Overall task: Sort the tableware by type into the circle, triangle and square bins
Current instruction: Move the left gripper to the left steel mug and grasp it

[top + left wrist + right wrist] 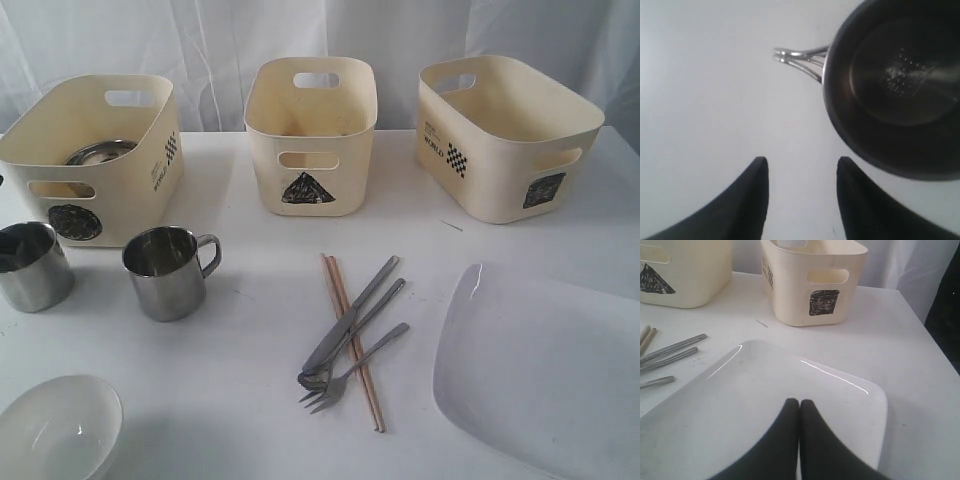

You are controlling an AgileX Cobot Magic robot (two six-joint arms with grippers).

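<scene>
Two steel mugs [32,265] [165,272] stand at the left, in front of the circle bin [115,205], which holds a steel bowl [100,152]. A white bowl [55,428] sits at the front left. Knife, fork and spoon [350,330] lie across the tan chopsticks [365,385] in the middle. The large white plate [545,370] lies at the right. Only the tips of my left gripper show in the exterior view, at the left edge. My left gripper [801,161] is open over bare table beside a steel mug [895,85]. My right gripper [800,402] is shut above the plate [740,390], holding nothing.
The triangle bin [310,150] stands at the back middle and the square bin [490,160] at the back right; both look empty as far as I can see inside. A white curtain hangs behind the table. The table's right edge [935,350] runs close to the plate.
</scene>
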